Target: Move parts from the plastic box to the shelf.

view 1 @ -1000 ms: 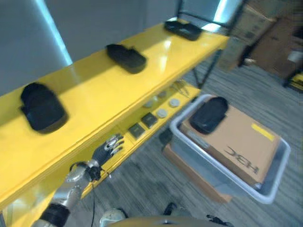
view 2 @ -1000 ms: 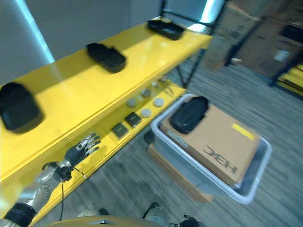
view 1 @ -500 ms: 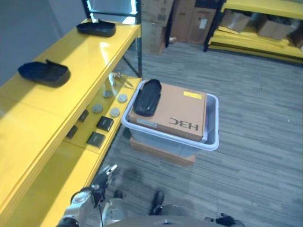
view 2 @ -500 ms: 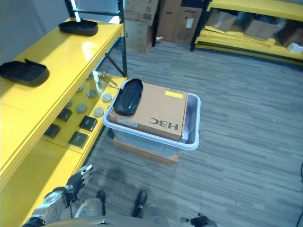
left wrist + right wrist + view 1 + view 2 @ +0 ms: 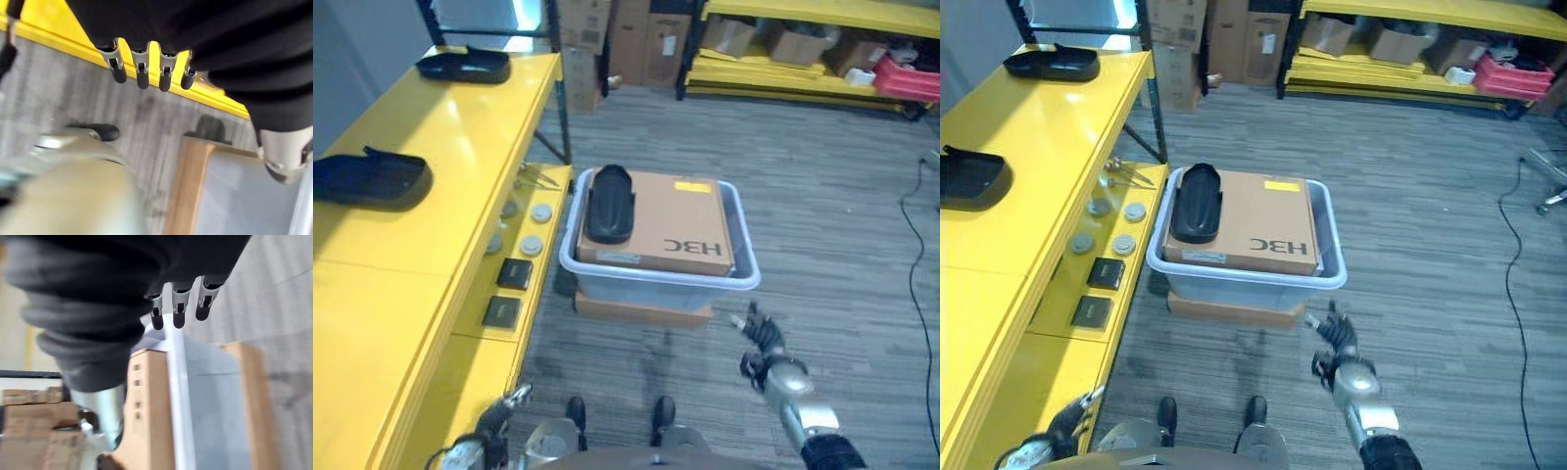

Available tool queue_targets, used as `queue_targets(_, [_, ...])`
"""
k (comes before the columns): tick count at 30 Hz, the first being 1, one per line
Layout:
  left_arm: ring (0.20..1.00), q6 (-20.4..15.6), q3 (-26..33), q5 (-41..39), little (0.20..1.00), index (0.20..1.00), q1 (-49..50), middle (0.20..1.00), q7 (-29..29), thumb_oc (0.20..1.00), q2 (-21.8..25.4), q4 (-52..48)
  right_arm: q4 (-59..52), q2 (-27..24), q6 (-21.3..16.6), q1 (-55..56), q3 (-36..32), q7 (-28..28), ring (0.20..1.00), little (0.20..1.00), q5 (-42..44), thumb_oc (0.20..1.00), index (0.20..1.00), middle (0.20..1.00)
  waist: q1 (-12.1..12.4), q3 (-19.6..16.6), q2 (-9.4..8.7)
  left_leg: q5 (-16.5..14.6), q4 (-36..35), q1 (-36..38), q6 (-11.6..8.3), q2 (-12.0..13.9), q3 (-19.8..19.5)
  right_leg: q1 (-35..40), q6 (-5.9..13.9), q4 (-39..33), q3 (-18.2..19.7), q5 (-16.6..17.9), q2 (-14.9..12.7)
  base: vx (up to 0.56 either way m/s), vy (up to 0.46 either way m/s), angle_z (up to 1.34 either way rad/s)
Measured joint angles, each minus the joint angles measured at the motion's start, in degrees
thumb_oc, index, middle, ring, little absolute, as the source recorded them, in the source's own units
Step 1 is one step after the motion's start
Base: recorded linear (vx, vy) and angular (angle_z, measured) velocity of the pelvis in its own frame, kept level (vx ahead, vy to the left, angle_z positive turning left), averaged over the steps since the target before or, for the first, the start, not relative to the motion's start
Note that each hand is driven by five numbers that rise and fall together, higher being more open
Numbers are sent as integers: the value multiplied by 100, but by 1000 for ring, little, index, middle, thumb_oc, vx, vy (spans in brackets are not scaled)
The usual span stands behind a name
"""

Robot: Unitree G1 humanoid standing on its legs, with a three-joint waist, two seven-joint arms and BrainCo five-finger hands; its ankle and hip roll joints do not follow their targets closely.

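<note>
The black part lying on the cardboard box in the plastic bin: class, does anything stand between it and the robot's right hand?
Nothing visible stands between them. The right hand hangs open over bare floor in front of the plastic bin. The black part lies uncovered on top of the cardboard box, past the bin's near rim, open to a reach from above.

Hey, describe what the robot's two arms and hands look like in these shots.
Both arms are silver-grey metal. The right hand and the left hand have silver fingers with dark tips. A dark ribbed cover wraps the back of each hand and the wrist. The right forearm ends in a black cuff near the elbow.
</note>
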Motion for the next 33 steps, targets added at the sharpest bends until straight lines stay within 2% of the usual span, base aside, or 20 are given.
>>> queue_targets(1, [1000,-57,0,55,1000,1000,45,1000,-2,1000,-1,202,-484,-95,-1,-141,-43,-5,1000,1000,-97,1000,1000,1000,46,39,61,14,-24,-7,21,-41,28,53,10,-82,-5,10,-96,45,69,-6])
queue_targets(2, [1000,-94,-1,129,1000,1000,101,1000,19,1000,18,328,-776,-161,-92,-351,-66,-7,1000,1000,-203,1000,1000,1000,63,43,-7,41,-17,-1,47,-90,50,189,96,-164,-16,149,-172,59,90,-4])
queue_targets(3, [1000,-195,-3,239,1000,1000,169,1000,48,1000,47,423,-921,-201,-126,-623,-81,-21,1000,1000,-222,1000,1000,1000,115,55,-39,38,-15,-2,33,-139,52,289,220,-238,-27,341,-205,51,84,4])
queue_targets(4, [1000,-289,-4,291,1000,1000,176,1000,57,1000,7,540,-1003,-336,-99,-908,-82,-43,1000,1000,-235,1000,1000,1000,170,105,10,39,9,-5,-19,-139,32,346,381,-311,-52,511,-210,38,82,11])
queue_targets(6, [1000,-421,-8,402,1000,1000,251,1000,43,1000,-89,560,-1048,-712,-11,-1339,-121,-135,1000,1000,-442,1000,1000,1000,260,156,147,55,-3,-20,-131,-81,-27,393,368,-375,-162,524,-151,14,96,16])
queue_targets(8, [1000,-497,-5,428,1000,1000,345,1000,-3,1000,-113,558,-950,-915,147,-1674,-176,-238,1000,1000,-623,1000,1000,1000,414,162,191,75,-15,-42,-141,-23,-52,399,344,-408,-207,509,-88,-1,72,6])
queue_targets(10, [1000,-543,-4,428,1000,1000,365,1000,-55,1000,-112,577,-614,-1059,307,-1971,-197,-267,1000,1000,-749,1000,1000,1000,488,160,198,73,-9,-74,-154,5,-123,441,321,-448,-298,493,-53,-19,93,18])
queue_targets(12, [1000,-706,-8,432,1000,1000,312,1000,-100,1000,-112,615,98,-1100,592,-2363,-106,-443,1000,1000,-787,1000,1000,1000,649,233,163,69,17,-229,-168,-14,-285,461,304,-468,-510,463,-59,-38,125,38])
queue_targets(15, [1000,-802,-27,431,1000,1000,107,1000,-176,1000,-105,746,927,-1105,795,-2636,-102,-582,1000,1000,-850,1000,1000,1000,926,389,152,132,57,-315,-159,-82,-441,449,301,-464,-676,450,-79,-66,122,40])
queue_targets(16, [1000,-833,-49,429,1000,1000,33,1000,-182,1000,-105,750,1466,-1106,805,-2875,-42,-732,1000,1000,-852,1000,1000,1000,1073,548,210,159,121,-415,-147,-140,-550,450,303,-462,-815,450,-118,-128,166,46])
queue_targets(20, [1000,-870,-259,421,1000,1000,-100,1000,-296,1000,-81,800,3146,-1203,815,-3555,48,-1300,1000,1000,-867,1000,1000,1000,1429,763,442,208,230,-677,-100,-281,-807,372,306,-415,-1076,450,-220,-100,122,37])
queue_targets(23, [1000,-892,-279,415,1000,1000,-109,1000,-345,1000,-81,859,3472,-1263,815,-3879,103,-1542,1000,1000,-857,1000,1000,1000,1576,956,533,250,231,-724,-80,-361,-915,374,345,-377,-1181,435,-287,-39,77,22])
queue_targets(27, [1000,-939,-282,416,1000,1000,-114,1000,-410,1000,-76,839,3857,-1473,822,-4172,278,-1666,1000,1000,-749,1000,1000,1000,1814,986,530,269,228,-736,-66,-466,-1038,445,419,-358,-1341,392,-374,-12,64,21])
queue_targets(33, [1000,-946,-280,415,1000,1000,-124,1000,-452,1000,-62,838,3892,-1605,824,-4263,321,-1768,1000,1000,-587,1000,1000,1000,1954,1003,502,275,228,-721,-61,-505,-1129,520,451,-356,-1447,364,-386,-6,39,10])
